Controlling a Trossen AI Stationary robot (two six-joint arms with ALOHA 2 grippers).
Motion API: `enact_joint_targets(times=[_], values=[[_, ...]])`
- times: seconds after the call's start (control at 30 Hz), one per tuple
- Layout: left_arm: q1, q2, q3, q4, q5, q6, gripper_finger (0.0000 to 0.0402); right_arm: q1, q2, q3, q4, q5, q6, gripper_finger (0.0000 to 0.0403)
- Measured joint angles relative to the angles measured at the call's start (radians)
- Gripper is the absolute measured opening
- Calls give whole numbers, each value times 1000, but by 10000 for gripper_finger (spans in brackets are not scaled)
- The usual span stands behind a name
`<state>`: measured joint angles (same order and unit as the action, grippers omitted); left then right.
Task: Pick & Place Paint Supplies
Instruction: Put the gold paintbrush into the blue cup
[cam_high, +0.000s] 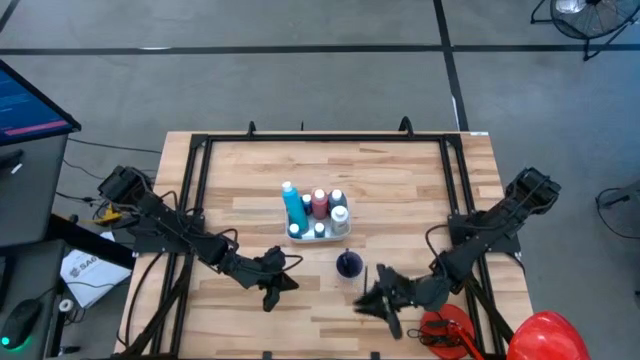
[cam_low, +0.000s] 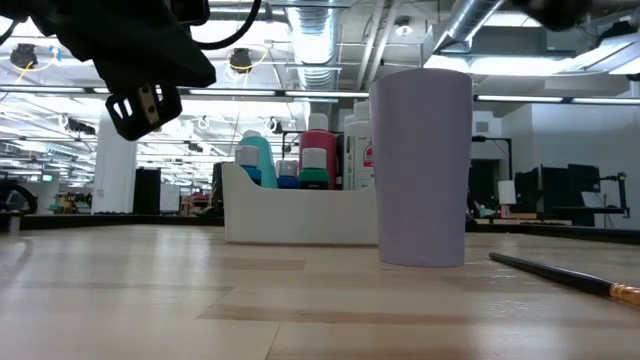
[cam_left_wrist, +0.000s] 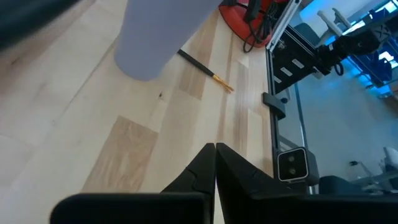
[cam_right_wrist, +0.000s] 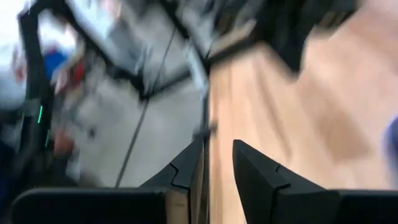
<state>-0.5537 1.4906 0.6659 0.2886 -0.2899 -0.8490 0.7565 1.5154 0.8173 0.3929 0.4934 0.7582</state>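
A white tray (cam_high: 318, 218) at the table's middle holds several paint bottles upright, light blue (cam_high: 293, 207), red (cam_high: 319, 202) and white ones. A lavender cup (cam_low: 420, 165) stands upright nearer the front edge. A thin dark-handled brush (cam_low: 560, 273) lies flat on the wood to the cup's right, also in the left wrist view (cam_left_wrist: 204, 68). My left gripper (cam_high: 288, 285) hangs shut and empty, left of the cup. My right gripper (cam_high: 365, 302) hovers right of the cup near the front edge, its fingers (cam_right_wrist: 252, 162) slightly apart with nothing between them.
A red helmet-like dome (cam_high: 545, 337) and a red tool with dark cables (cam_high: 445, 330) sit at the near right corner. A black metal frame (cam_high: 200, 160) runs along the table's left, far and right sides. Bare wood lies left of the tray.
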Motion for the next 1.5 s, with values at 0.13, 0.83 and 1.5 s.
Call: enact_joint_targets(times=[0.13, 0.83, 1.5], values=[[0, 0, 0, 0, -21, 6, 3, 37, 0, 0, -133, -135, 3, 79], [0, 0, 0, -2, -219, -66, 3, 24, 1, 87, -442, -540, -334, 79], [-72, 1, 0, 48, -40, -133, 3, -161, 1, 147, -801, -545, -608, 79]])
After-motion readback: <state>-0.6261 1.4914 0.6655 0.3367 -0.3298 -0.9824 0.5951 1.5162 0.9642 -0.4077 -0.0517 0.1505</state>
